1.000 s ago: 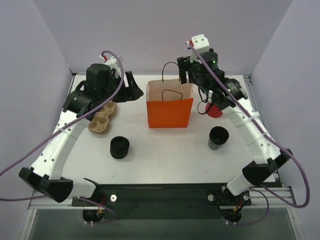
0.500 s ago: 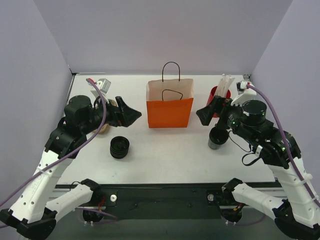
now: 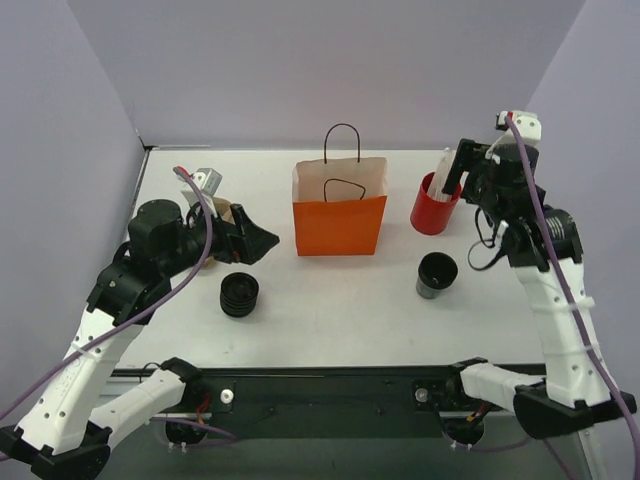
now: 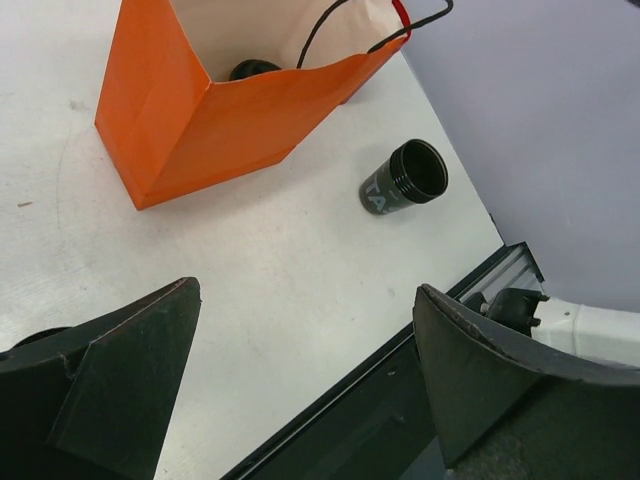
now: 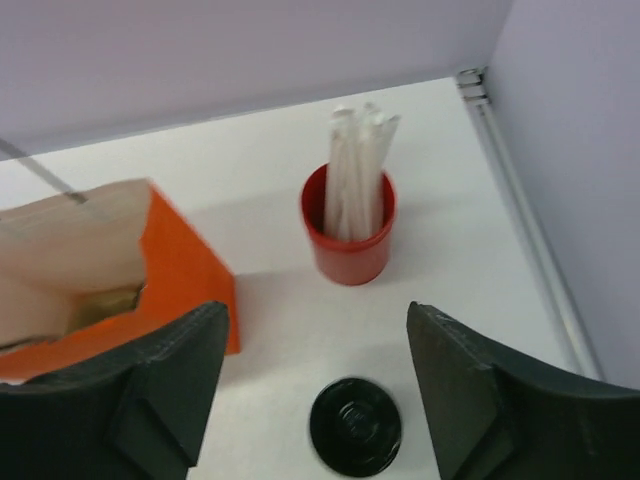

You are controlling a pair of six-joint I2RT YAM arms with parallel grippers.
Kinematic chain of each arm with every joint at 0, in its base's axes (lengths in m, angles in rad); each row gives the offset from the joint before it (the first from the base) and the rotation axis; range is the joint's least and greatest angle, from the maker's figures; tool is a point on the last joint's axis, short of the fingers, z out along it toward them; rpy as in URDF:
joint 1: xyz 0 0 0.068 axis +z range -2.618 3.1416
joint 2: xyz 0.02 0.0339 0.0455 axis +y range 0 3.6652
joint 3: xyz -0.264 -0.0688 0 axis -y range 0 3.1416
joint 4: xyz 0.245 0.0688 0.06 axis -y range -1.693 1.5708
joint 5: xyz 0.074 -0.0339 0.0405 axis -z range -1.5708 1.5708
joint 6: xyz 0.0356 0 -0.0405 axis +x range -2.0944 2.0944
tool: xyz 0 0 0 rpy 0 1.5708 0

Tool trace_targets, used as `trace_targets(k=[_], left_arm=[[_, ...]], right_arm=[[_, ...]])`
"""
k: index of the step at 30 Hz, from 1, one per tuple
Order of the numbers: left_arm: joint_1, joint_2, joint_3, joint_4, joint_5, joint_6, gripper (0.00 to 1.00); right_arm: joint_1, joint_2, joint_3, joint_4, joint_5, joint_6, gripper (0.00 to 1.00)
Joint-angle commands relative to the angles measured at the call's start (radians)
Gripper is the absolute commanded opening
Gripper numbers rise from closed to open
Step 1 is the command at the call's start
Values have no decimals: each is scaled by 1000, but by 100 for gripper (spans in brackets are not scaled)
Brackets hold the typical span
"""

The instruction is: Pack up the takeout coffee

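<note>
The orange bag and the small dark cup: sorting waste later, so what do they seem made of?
Orange upright bag: likely matte paper, shown by crisp creased folds and a tan inside. Small dark grey-black round cup: perhaps coated paper or plastic, glossy rim, white lettering on its side; cannot tell which.

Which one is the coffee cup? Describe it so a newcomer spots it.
Find the tall orange paper bag mid-table. Right of it, nearer the arms, stands the small dark grey-black disposable cup. It is darker than the red cup of white straws behind it, and smooth-sided, unlike the low ribbed black stack left of the bag.
</note>
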Motion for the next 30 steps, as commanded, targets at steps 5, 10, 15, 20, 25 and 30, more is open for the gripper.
trace_targets(k=[5,10,15,20,25,30], left_arm=[[2,-38,37,-95,7,58,97],[3,-32,28,-126,13,53,97],[5,-26,45,-151,15,50,97],[6,-11,59,-168,-7,67,97],[10,11,68,-164,-8,67,97],[10,22,65,-154,-7,64,97]], right_arm=[[-346,334,62,176,-319,-42,51],[-369,529,166,239,-328,-43,39],[-381,657,273,263,-287,-46,31],[-384,753,355,262,-287,-52,27],[-384,778,375,262,-261,-74,23],[-384,795,381,251,-276,-77,23]])
